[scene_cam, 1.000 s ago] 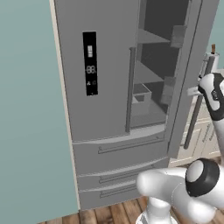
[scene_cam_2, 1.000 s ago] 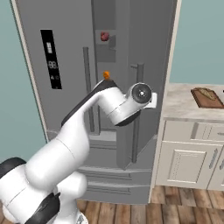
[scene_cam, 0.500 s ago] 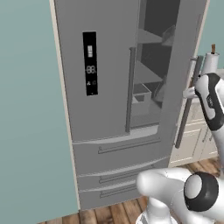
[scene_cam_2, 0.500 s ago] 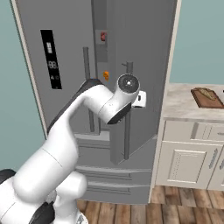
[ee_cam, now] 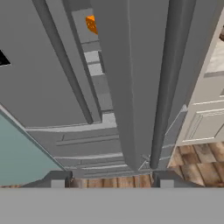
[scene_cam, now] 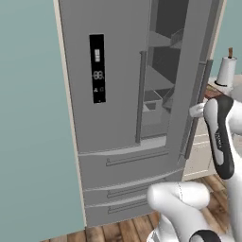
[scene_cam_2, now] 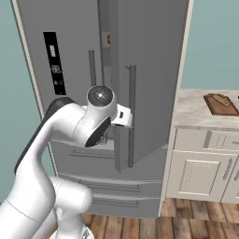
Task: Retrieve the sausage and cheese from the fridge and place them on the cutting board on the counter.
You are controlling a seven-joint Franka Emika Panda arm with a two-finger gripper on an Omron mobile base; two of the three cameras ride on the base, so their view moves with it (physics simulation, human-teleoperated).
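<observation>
We are still at the opening stage. The fridge [scene_cam: 118,94] has its right door [scene_cam_2: 149,79] swung partly out, enough to show grey shelves and a bin inside in the left base view, but not wide enough, we judge, for an easy reach. Our hand [ee_cam: 112,177] faces the door's long bar handle [ee_cam: 168,83], with its fingers spread and nothing between them; the handle rises above the right tip in the hand view, and we cannot tell whether either tip touches it.

Through the gap in the hand view we see the cheese [ee_cam: 91,24], a small orange piece on an upper shelf. In the right base view a small reddish spot [scene_cam_2: 108,39] shows higher up in the gap; we take it for the sausage, though it is too small to be sure.

The cutting board [scene_cam_2: 221,103] lies on the tabletop [scene_cam_2: 196,109], near its left end, close beside the fridge. We see no sausage or cheese on it.

So nothing is delivered yet. Left to do: finish opening the door, fetch each item, and carry both to the board.
</observation>
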